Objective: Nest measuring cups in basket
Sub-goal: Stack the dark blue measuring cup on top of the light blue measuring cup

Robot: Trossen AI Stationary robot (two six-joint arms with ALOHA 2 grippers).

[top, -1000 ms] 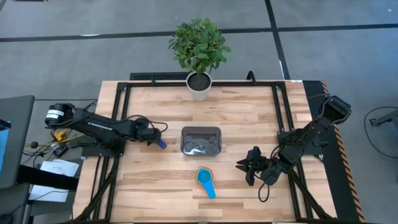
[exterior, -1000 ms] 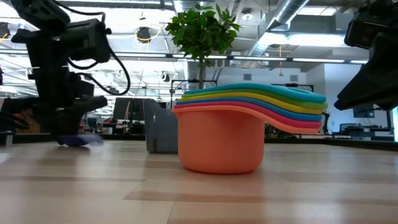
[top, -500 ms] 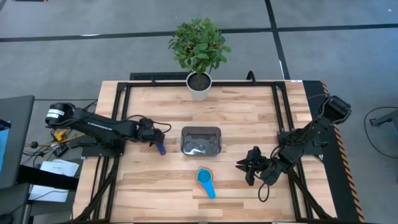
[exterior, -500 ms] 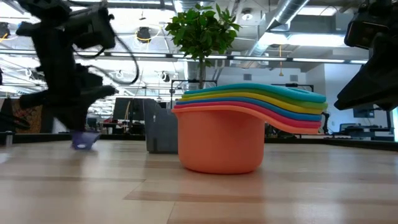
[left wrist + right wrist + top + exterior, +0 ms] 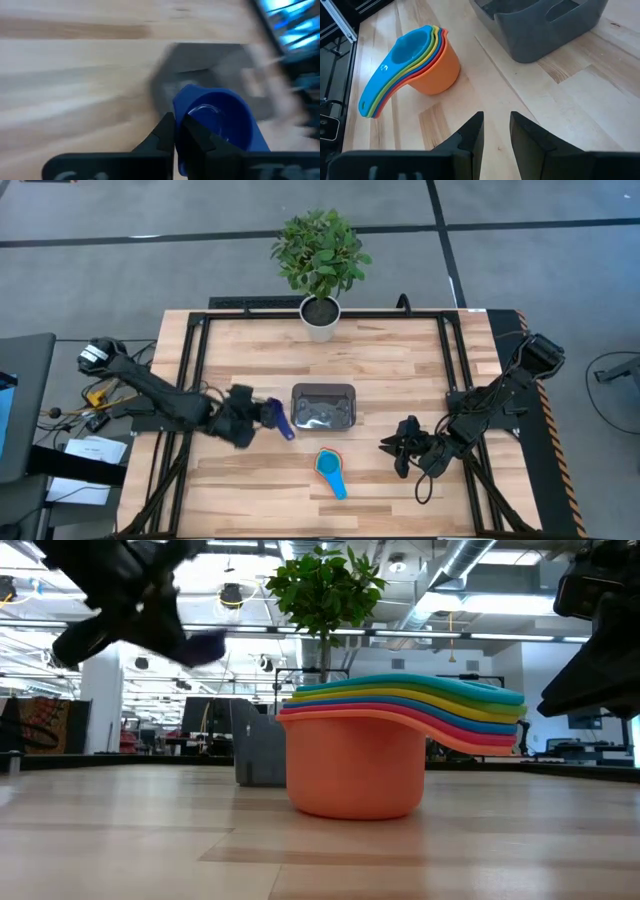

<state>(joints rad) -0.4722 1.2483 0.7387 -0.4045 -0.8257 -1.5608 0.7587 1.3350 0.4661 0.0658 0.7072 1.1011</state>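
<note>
The left end effector (image 5: pixel 268 415), clamped on the dark blue measuring cup (image 5: pixel 281 419) left of the basket (image 5: pixel 323 405) at frame centre, risks dropping it outside the nested stack (image 5: pixel 330 470) below; the right end effector (image 5: pixel 392 447) waits, fingers apart.

Lighting: bright, even, overhead; shadows faint.
Blur: left wrist view smeared; left gripper (image 5: pixel 150 615) streaked in low view.
</note>
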